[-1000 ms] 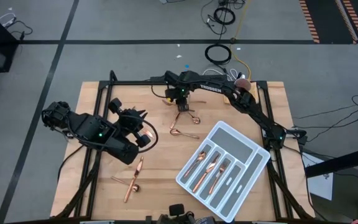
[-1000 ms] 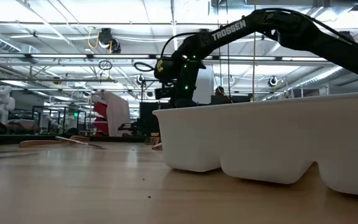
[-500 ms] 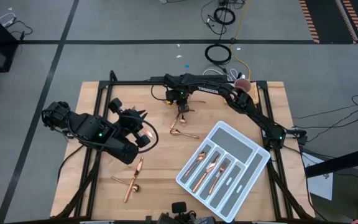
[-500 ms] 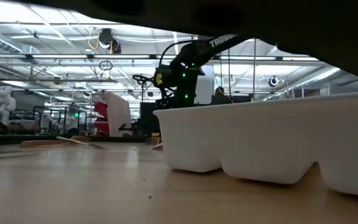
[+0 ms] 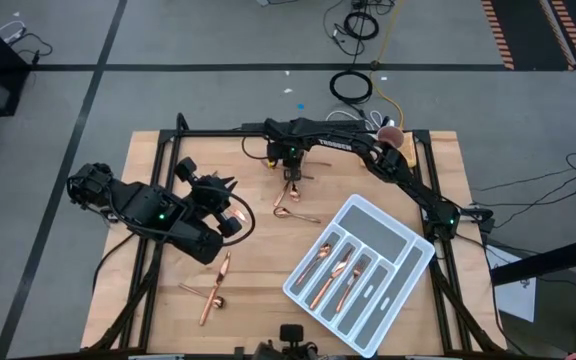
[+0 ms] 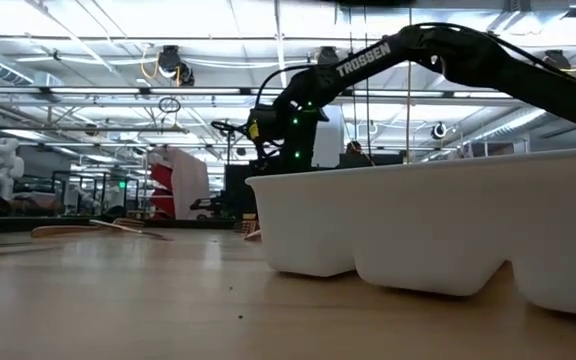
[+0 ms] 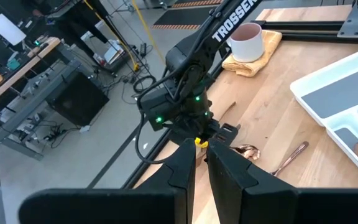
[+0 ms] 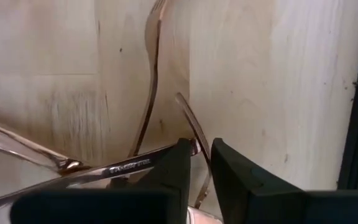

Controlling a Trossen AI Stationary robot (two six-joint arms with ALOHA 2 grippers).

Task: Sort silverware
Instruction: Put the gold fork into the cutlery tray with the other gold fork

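Copper silverware lies in a small heap (image 5: pixel 293 203) on the wooden table, far of centre. My right gripper (image 5: pixel 291 178) points down into it, closing on one thin piece (image 8: pixel 190 121). Beside that piece lie a fork (image 8: pixel 149 81) and a knife (image 8: pixel 120 168). More silverware lies in the grey-white tray (image 5: pixel 408 240), and a few pieces (image 5: pixel 215 285) lie near the front left. My left gripper (image 5: pixel 234 216) hangs above the table's left half, shut with nothing in it (image 7: pixel 201 162). My right gripper is closing its two fingertips about a thin copper handle (image 8: pixel 197 142), coming from above and pointing steeply down. The fingers stand on either side of the handle, across it. The piece lies flat on the table among the others, with the knife crossing close by.
The tray (image 6: pixel 418 200) stands slantwise at the front right, close to the low camera. A pale mug (image 5: pixel 390 133) sits on a yellow cloth at the far right corner. Bare wood lies between the heap and the front-left pieces.
My right gripper has rolled a little about its own pointing line while staying over the heap.
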